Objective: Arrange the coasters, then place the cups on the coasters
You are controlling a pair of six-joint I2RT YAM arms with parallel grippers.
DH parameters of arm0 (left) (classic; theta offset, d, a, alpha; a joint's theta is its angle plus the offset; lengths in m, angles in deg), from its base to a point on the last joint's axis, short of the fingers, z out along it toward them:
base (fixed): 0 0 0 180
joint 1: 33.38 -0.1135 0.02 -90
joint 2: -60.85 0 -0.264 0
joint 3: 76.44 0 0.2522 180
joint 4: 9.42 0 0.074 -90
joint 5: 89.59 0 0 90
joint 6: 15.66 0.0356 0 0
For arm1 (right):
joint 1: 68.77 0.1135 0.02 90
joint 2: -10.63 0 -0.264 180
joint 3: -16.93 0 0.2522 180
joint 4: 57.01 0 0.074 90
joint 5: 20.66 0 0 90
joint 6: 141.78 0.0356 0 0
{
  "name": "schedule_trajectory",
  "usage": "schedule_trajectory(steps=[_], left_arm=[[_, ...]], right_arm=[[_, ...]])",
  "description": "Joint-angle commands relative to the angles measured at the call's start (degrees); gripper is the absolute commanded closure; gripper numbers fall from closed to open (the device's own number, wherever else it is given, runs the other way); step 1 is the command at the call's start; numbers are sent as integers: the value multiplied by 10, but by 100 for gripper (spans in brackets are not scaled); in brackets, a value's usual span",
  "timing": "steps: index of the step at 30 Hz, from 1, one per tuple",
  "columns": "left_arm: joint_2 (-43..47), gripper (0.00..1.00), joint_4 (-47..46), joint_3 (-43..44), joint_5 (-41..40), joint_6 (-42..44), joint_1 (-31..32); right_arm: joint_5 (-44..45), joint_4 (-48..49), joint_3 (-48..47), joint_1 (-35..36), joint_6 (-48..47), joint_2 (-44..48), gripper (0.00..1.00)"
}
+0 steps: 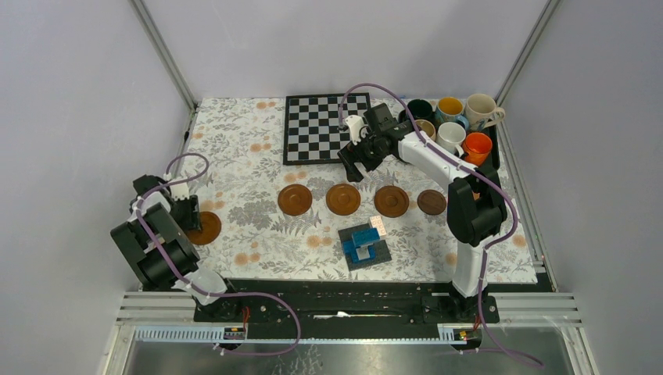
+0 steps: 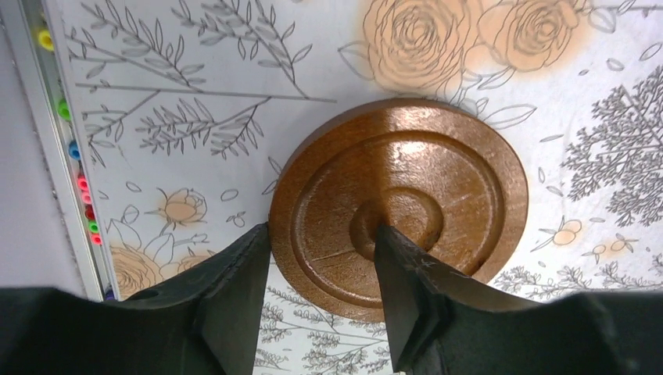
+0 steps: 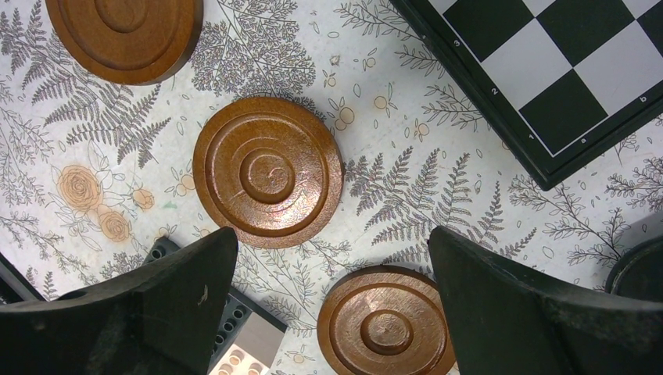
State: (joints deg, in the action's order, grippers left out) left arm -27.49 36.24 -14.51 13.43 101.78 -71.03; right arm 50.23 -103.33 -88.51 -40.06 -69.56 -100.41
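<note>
Chessboard (image 1: 327, 127) lies far-centre on the floral cloth (image 1: 250, 172). All places are given from it.

Coasters: four lie flat in a row on the near side of the chessboard. The leftmost coaster (image 1: 295, 200) is below its left half. The second coaster (image 1: 343, 199) is below its right half. The third coaster (image 1: 391, 201) is just past its right edge. The fourth coaster (image 1: 431, 202) is farther right, darker and smaller.

The fifth coaster (image 2: 399, 203) lies well off to the chessboard's near left, flat by the cloth's left edge. The left gripper (image 2: 324, 234) is down on it with the jaws standing narrow. One finger (image 2: 234, 297) is against the outer rim and the other is over the centre hollow. Cannot tell whether the pinch is firm.

The right gripper (image 1: 352, 166) hangs above the cloth at the chessboard's near right corner, jaws spread wide with nothing between them. Its wrist view looks down on coasters of the row.

Cups: all are bunched upright in the black tray (image 1: 496, 156), just right of the chessboard. They are the dark green cup (image 1: 420, 109), blue cup (image 1: 450, 106) with a yellow inside, beige cup (image 1: 481, 109), white cup (image 1: 451, 137), orange cup (image 1: 477, 146), and a sixth cup (image 1: 426, 127) partly hidden by the right arm.

A blue-grey brick model (image 1: 366, 246) sits nearer than the coaster row, below the chessboard's right half.
</note>
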Motion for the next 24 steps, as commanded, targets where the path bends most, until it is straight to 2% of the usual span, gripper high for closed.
schedule_trajectory(steps=[1,13,24], left_arm=[[-18,51,-24,-14,-14,-12,26],[-43,62,-28,17,-23,-79,132],[-86,64,-48,52,-40,-173,228]], right_arm=[[3,-6,-15,-5,-8,13,0],[-4,-2,0,-27,1,25,0],[-4,16,36,-40,11,43,0]])
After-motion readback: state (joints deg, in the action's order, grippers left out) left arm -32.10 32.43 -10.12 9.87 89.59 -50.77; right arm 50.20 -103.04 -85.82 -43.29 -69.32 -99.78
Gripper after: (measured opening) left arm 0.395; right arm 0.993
